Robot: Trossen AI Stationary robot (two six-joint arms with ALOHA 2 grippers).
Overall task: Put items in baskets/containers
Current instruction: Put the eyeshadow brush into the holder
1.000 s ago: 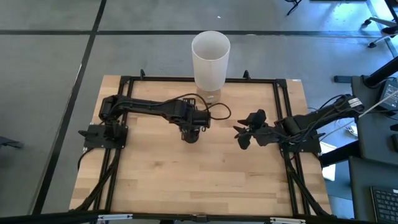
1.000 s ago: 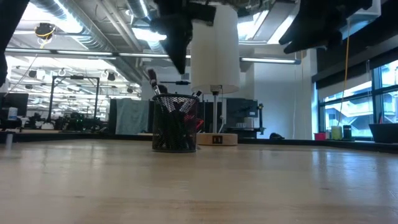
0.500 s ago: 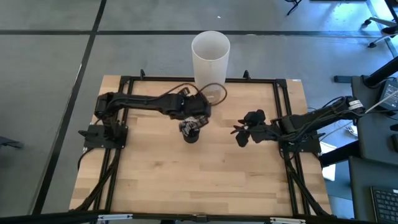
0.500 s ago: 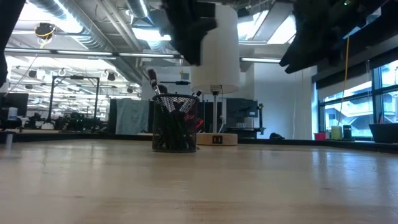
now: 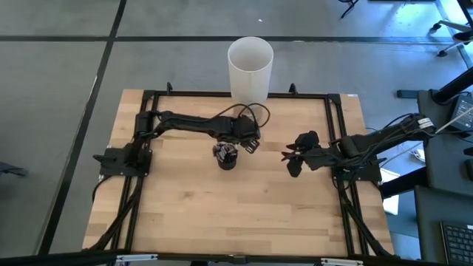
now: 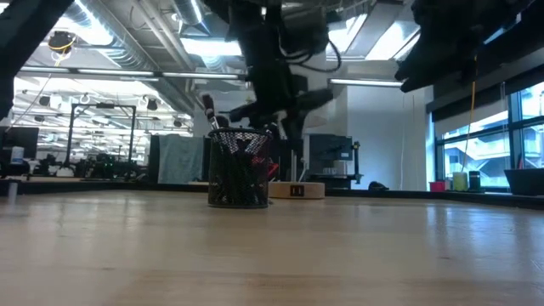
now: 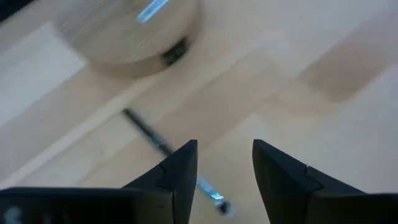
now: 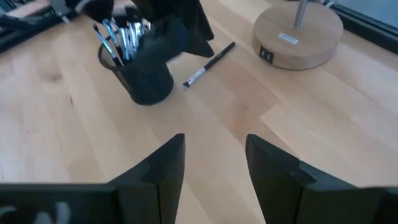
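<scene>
A small dark mesh cup (image 5: 227, 157) (image 6: 239, 168) (image 8: 147, 79) stands on the table with several brushes (image 8: 122, 34) upright in it. One dark brush with a pale ferrule (image 7: 157, 140) (image 8: 208, 63) lies flat on the wood beside the cup, toward the far right. My left gripper (image 5: 251, 145) (image 7: 224, 144) hangs open just above this brush, pointing steeply down, its fingers clear of the brush. My right gripper (image 5: 290, 161) (image 8: 214, 137) waits open to the cup's right, above the table.
A tall white cylinder (image 5: 250, 68) on a round wooden base (image 8: 298, 36) (image 7: 124, 31) stands at the table's far edge, just beyond the cup and the lying brush. Bare wood stretches toward the near edge (image 5: 236, 222).
My left gripper has gone from above the cup toward the far right and down, beside the cup, and has rolled about its own axis. In the low view its fingers now stand wider apart than before. The cup has stayed in place.
</scene>
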